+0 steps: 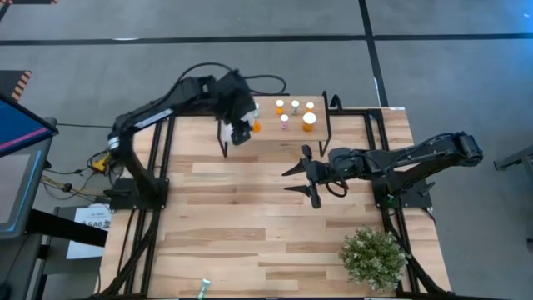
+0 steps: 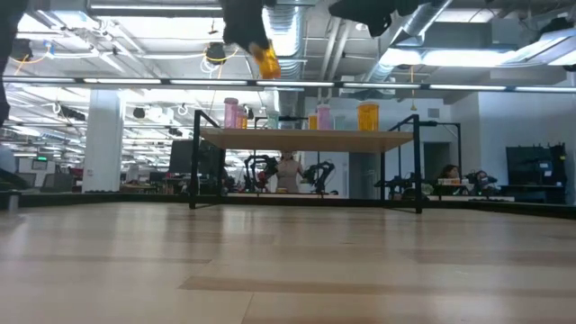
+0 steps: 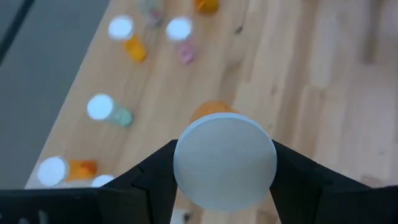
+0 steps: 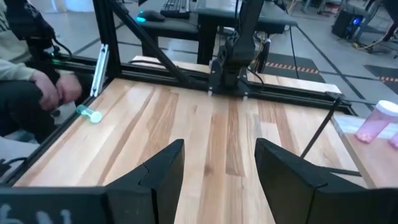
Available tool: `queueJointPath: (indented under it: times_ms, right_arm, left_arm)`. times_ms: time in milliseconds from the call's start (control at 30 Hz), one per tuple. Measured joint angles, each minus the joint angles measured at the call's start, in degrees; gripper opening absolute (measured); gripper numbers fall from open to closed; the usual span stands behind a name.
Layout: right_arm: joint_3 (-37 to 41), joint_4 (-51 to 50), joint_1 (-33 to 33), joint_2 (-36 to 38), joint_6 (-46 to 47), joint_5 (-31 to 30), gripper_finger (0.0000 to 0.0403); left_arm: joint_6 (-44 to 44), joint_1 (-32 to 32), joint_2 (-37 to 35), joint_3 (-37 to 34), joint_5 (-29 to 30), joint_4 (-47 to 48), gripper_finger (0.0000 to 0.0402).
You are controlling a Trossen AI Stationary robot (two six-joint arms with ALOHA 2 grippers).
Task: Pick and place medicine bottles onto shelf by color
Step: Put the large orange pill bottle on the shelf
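Note:
My left gripper (image 1: 242, 129) is over the left part of the shelf (image 1: 265, 132), shut on an orange medicine bottle (image 2: 267, 61) with a white cap, held above the shelf (image 2: 306, 138). Several white-capped bottles stand on the shelf: orange ones (image 1: 309, 122) and pink ones (image 1: 285, 122). They show blurred in the left wrist view (image 3: 99, 107). One green bottle (image 4: 89, 114) lies on its side on the table near the near edge (image 1: 204, 287). My right gripper (image 4: 217, 168) is open and empty above the table in front of the shelf (image 1: 301, 177). My left gripper pinches the orange bottle's white cap (image 3: 224, 160) by its sides between the two fingers. The fingers come from above, pointing down. The orange body (image 3: 208, 111) hangs below the cap, a little tilted, clear of the shelf.
A green potted plant (image 1: 373, 257) stands at the table's near right corner. Black frame rails (image 1: 158, 167) run along both table sides. A person's hand (image 4: 56, 87) rests beyond the table's edge near the green bottle. Bare wood (image 1: 250, 217) lies between the shelf and the near edge.

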State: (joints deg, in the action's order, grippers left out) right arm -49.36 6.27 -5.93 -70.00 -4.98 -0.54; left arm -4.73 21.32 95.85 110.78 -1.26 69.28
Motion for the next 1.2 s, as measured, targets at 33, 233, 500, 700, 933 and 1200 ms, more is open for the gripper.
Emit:
queueJointPath:
  times_ms: [33,233,500,700,933,1200]
  right_arm:
    - [0.0,-0.3,0.0,0.0,0.0,-0.2,0.0217]
    - [0.0,-1.2,0.0,0.0,0.5,-1.1,0.0217]
    - [0.0,-1.7,0.0,0.0,0.8,-1.1,0.0217]
    - [0.0,-1.6,0.0,0.0,1.7,-1.1,0.0217]
    - [0.0,-1.5,-0.4,0.0,2.0,-1.1,0.0217]
    - [0.0,-1.3,-0.4,0.0,2.0,-1.1,0.0217]
  left_arm:
    - [-0.6,0.8,1.6,0.9,0.0,0.8,0.0193]
    - [-3.7,5.1,8.8,2.9,0.1,4.4,0.0194]
    - [-6.3,6.9,13.0,3.0,0.2,4.4,0.0194]
    - [-7.5,7.2,13.1,1.6,-0.5,3.2,0.0194]
    - [-8.6,7.8,13.1,-0.2,1.6,2.4,0.0194]
    - [-8.7,8.3,13.1,-0.3,1.6,0.9,0.0198]
